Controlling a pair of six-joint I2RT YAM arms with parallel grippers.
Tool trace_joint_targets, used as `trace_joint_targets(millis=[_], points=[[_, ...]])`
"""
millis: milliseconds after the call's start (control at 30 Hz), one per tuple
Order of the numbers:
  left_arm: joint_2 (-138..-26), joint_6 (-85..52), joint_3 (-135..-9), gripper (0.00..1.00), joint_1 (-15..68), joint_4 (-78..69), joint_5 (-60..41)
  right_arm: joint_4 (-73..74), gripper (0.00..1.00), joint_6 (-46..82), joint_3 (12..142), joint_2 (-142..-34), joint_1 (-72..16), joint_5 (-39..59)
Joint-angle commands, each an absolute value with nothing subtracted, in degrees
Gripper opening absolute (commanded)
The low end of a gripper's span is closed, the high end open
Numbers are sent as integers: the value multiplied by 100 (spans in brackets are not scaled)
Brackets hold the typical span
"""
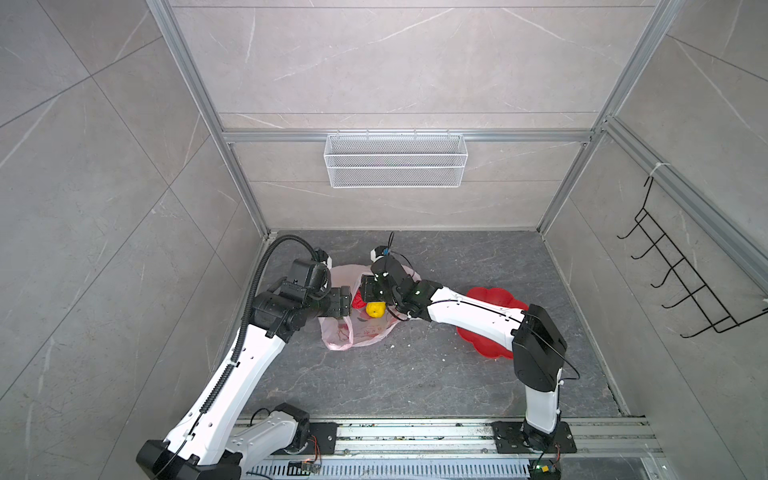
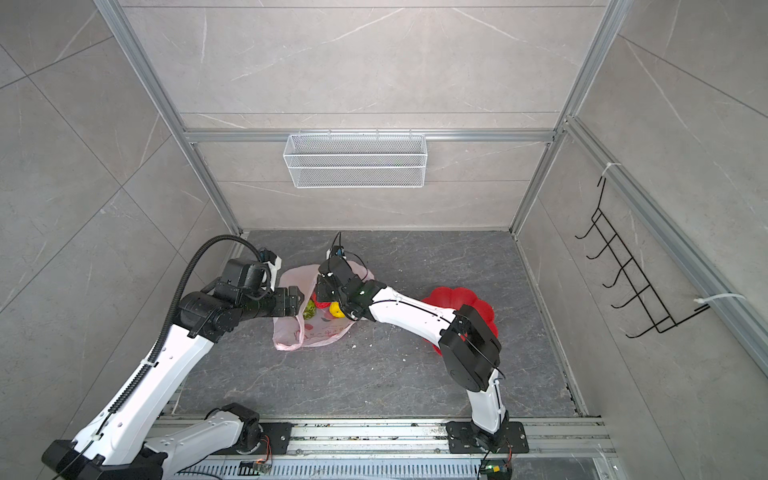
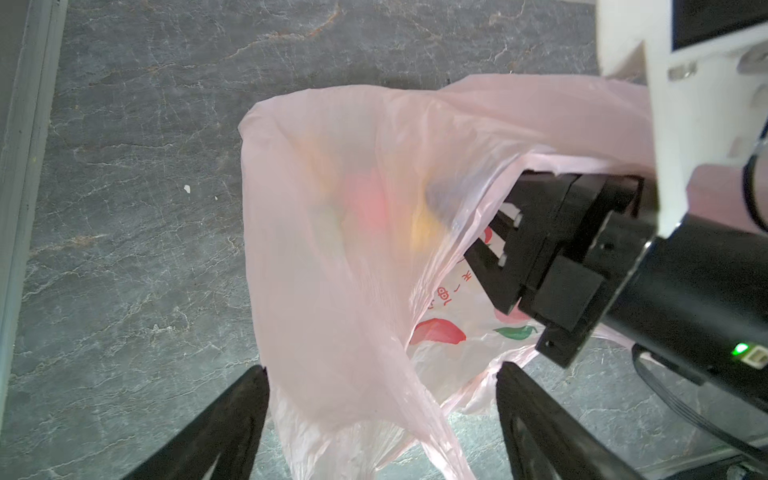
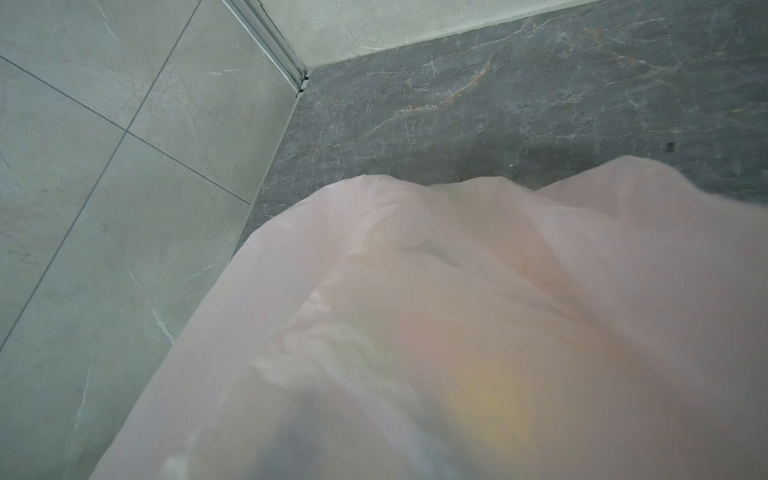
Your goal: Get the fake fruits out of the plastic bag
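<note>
Through the plastic bag [image 4: 457, 270] the fake fruits [image 3: 370, 203] were only blurred colour patches. The film hid the fingertips of my right hand [image 3: 484, 245]. My right arm [image 1: 473, 316] covered part of the red plate [image 1: 490, 297].

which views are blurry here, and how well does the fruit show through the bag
Right wrist view: the plastic bag sits too close, soft and out of focus, fruit only yellow-orange smears, the floor behind sharp. Left wrist view: bag folds crisp, fruit hazy blobs through the film. Both top views: sharp, evenly lit, the yellow fruit plain in the bag's mouth.
</note>
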State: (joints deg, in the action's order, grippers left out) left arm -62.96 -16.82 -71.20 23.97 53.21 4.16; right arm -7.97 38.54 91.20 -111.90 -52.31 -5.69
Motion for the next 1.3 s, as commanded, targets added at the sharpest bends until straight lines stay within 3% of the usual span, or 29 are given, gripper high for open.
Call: trace_joint_targets(millis=[0, 333, 533, 900, 1267], points=[[-6459, -1238, -7421, 88, 2359, 5688, 334, -494, 44, 3720, 9276, -11272, -5174, -220], [-7026, -727, -7928, 83, 2365, 6034, 206, -343, 49, 3650, 9473, -11259, -5062, 100], [-7167, -498, -8049, 75, 2364, 6350, 140, -308, 50, 3700, 9482, -11279, -5043, 158], [-7435, -313, -8086, 71, 2364, 6552, 703, -306, 50, 3735, 9561, -11318, -5032, 166], [-7333, -314, -7845, 49, 2365, 6402, 987, -281, 50, 3814, 9694, -11408, -5035, 209]])
